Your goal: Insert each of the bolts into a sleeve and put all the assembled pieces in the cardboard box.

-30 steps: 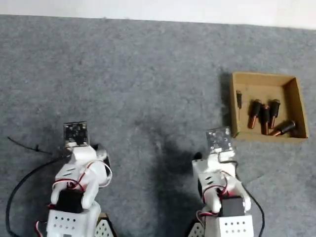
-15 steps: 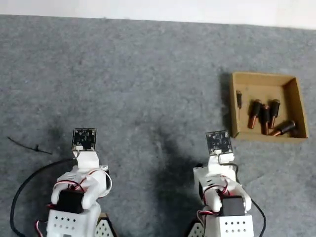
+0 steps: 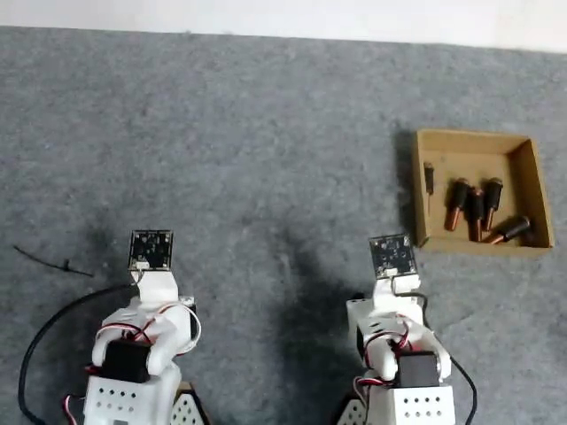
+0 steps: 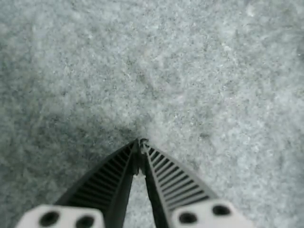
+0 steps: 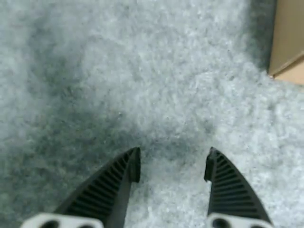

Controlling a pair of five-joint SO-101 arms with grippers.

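Broad grey felt (image 3: 266, 133) lies open beyond both arms. The left gripper (image 4: 141, 142) has its jaws pressed together, holding nothing. The right gripper (image 5: 173, 156) is partly open and holds nothing, near the corner of the cardboard box (image 3: 416, 190). Four assembled pieces (image 3: 476, 208) lie inside the box.

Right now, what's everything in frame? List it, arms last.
cardboard box: 1, brown, far right of the table, open top
assembled pieces: 4, copper and black, lying clustered inside the box
thin pin: 1, dark, inside the box along its wall toward the table's middle
thin strand: 1, black, on the mat at the left edge
cable: 1, black, looping beside the left arm
mat: 1, grey, covering the table
left arm, right arm: 2, white, near edge
left gripper: shut, empty, over mat
right gripper: open, empty, near a box corner
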